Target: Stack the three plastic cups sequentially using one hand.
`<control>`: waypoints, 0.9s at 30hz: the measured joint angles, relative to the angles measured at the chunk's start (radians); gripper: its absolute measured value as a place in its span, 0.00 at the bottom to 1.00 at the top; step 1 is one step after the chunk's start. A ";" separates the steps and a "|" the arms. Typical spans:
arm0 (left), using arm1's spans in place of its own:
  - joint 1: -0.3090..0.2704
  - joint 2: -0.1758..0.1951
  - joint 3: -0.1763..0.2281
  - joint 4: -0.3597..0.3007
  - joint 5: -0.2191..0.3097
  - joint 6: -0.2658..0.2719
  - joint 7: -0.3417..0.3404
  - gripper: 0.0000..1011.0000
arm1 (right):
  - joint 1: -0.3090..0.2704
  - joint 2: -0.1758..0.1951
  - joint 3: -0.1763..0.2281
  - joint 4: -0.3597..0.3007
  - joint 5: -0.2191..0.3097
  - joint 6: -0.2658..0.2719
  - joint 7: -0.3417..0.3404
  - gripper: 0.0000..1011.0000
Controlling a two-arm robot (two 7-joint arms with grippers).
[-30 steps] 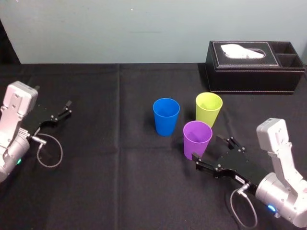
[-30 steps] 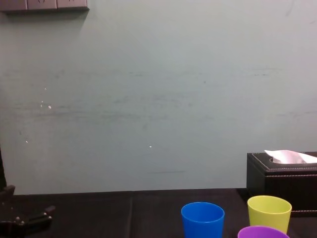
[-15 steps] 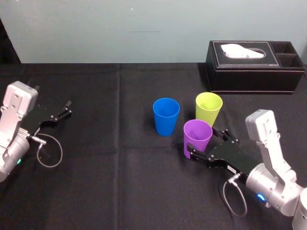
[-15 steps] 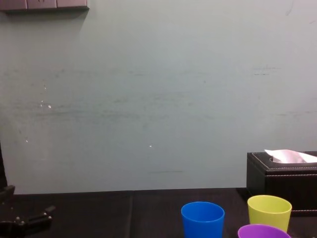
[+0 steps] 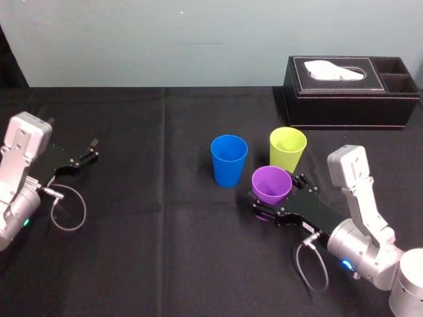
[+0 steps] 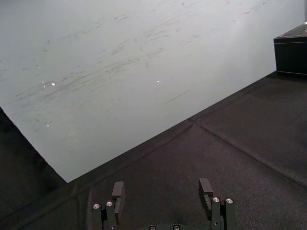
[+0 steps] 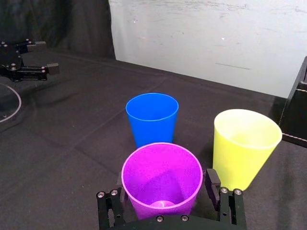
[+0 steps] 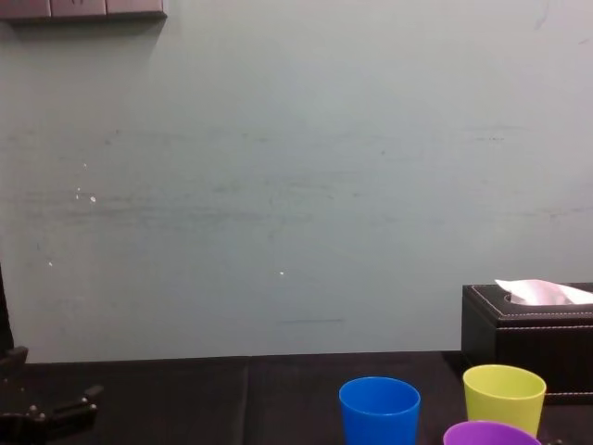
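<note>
Three plastic cups stand upright and close together on the black cloth. The purple cup (image 5: 271, 185) (image 7: 161, 177) (image 8: 491, 434) is nearest me. The blue cup (image 5: 229, 160) (image 7: 152, 117) (image 8: 379, 408) stands behind it to the left, the yellow-green cup (image 5: 287, 148) (image 7: 244, 143) (image 8: 503, 397) behind it to the right. My right gripper (image 5: 276, 193) (image 7: 163, 186) is open, low around the purple cup, one finger on each side with small gaps. My left gripper (image 5: 89, 150) (image 6: 162, 189) rests open at the far left with nothing between its fingers.
A black tissue box (image 5: 350, 89) (image 8: 528, 324) stands at the back right, just behind the yellow-green cup. The black table cloth (image 5: 145, 251) reaches to a pale wall behind. A loose cable loop (image 5: 68, 208) lies by the left arm.
My right gripper has moved forward and left until its open fingers flank the purple cup. The cups and the left arm have not moved.
</note>
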 joint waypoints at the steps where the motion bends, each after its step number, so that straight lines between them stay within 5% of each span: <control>1: 0.000 0.000 0.000 0.000 0.000 0.000 0.000 1.00 | 0.001 -0.004 0.001 0.003 0.000 0.000 0.002 0.99; 17: 0.000 0.000 0.000 0.000 0.000 0.000 0.000 1.00 | 0.010 -0.023 0.008 0.023 -0.006 -0.011 0.022 0.99; 27: 0.000 0.000 0.000 0.000 0.000 0.000 0.000 1.00 | 0.008 -0.021 0.007 0.020 -0.005 -0.010 0.019 0.77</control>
